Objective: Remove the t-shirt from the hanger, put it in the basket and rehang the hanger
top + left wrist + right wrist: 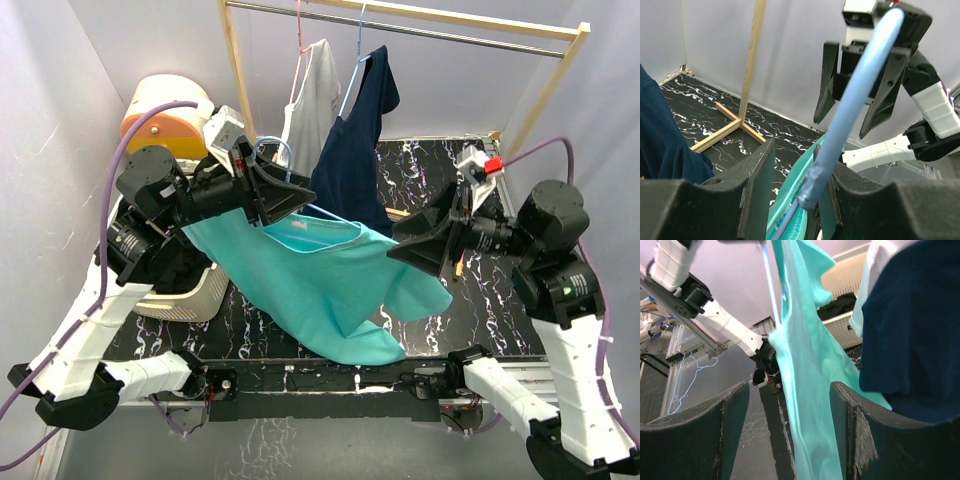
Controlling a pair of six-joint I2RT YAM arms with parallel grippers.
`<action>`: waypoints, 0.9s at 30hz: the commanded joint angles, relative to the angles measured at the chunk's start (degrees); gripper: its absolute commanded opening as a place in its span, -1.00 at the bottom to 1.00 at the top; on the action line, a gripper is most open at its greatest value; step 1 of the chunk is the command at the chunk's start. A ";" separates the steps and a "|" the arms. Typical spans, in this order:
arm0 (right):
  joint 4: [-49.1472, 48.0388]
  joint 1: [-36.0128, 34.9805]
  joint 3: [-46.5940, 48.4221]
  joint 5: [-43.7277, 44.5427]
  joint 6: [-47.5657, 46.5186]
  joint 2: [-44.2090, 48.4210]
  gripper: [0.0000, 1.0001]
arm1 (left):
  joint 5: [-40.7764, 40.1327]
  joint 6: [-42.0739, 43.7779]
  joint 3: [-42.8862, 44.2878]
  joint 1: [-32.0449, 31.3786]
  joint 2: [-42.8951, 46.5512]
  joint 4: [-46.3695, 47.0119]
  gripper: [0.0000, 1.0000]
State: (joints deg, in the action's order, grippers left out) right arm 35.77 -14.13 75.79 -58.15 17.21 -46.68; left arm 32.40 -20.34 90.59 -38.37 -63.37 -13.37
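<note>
teal t-shirt (330,280) on blue hanger (850,112)

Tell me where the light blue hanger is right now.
The light blue hanger sits left of centre in the top view, clamped in the left gripper, with the teal t-shirt draped from it and the navy garment hanging just behind.

Bright, even light — soft foreground blur

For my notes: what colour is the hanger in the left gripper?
Light blue; the hanger shows best in the left wrist view.
</note>
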 commanded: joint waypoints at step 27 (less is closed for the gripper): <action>2.10 -9.85 14.46 6.50 -7.33 -17.93 -0.84 | 4.89 -3.47 6.53 0.05 -9.62 7.15 -1.00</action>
State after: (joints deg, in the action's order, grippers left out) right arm 37.98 -22.98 87.66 -56.58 11.62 -65.36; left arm 36.01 -23.05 94.26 -38.37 -73.82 -8.97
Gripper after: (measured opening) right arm 0.170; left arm 0.340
